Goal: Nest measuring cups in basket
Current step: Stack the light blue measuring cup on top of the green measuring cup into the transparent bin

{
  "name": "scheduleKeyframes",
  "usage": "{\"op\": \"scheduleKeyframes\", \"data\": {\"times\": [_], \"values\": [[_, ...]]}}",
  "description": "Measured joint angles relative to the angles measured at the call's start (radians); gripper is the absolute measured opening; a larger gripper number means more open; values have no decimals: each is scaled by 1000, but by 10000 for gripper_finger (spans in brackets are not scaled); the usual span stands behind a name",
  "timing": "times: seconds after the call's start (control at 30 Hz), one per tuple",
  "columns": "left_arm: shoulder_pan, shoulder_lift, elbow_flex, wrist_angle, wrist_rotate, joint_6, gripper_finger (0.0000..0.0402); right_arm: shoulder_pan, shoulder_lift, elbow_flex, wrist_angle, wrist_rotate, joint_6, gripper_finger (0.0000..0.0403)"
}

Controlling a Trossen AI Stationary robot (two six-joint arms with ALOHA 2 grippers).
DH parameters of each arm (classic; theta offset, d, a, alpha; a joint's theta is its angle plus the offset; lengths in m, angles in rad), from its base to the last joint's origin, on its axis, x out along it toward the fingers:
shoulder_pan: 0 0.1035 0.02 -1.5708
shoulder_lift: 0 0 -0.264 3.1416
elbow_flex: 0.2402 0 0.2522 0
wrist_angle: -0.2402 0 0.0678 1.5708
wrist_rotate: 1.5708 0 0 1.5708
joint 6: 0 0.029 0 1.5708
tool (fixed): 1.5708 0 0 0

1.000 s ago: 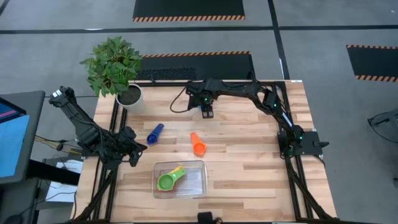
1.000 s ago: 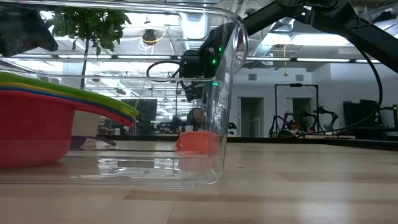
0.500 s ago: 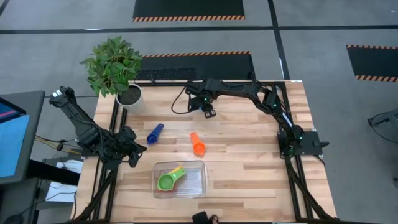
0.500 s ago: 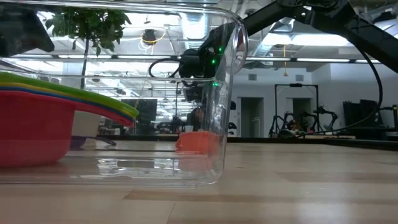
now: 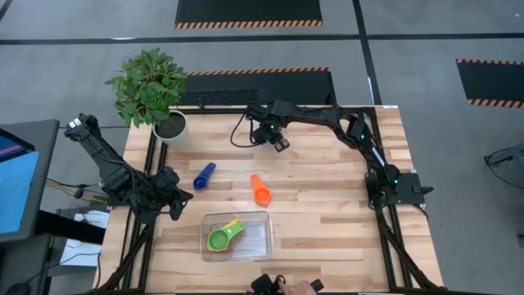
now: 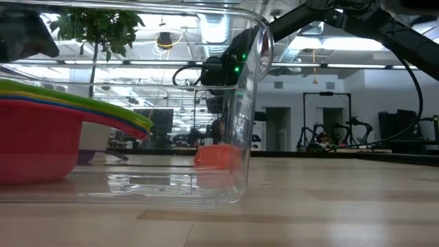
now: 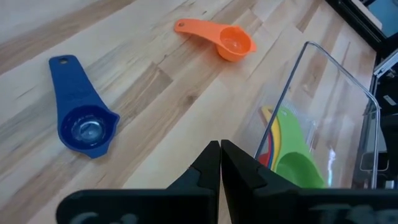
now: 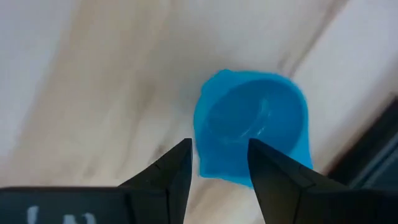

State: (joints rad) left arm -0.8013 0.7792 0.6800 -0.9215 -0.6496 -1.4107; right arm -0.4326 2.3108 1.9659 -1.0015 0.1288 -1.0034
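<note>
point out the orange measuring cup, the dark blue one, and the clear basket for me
orange measuring cup (image 5: pixel 261 195): high view, on its bowl.
dark blue measuring cup (image 7: pixel 87 129): left wrist view, on its bowl.
clear basket (image 5: pixel 255 242): high view, on its bare floor.

Bare worktop (image 5: pixel 327 205) is lying open on my right; potted plant (image 5: pixel 151 90) is crowding the far left corner.
</note>
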Motion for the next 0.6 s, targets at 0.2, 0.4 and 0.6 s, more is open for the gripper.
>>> {"op": "scheduleKeyframes", "data": {"times": [0.2, 0.4, 0.6], "values": [[0, 0, 0, 0, 10, -1, 0, -1, 0, 0, -1, 5, -38, 177], [0, 0, 0, 0, 13, -1, 0, 10, 0, 0, -12, 1, -46, 177], [0, 0, 0, 0, 17, -1, 0, 11, 0, 0, -47, 0, -45, 177]]}}
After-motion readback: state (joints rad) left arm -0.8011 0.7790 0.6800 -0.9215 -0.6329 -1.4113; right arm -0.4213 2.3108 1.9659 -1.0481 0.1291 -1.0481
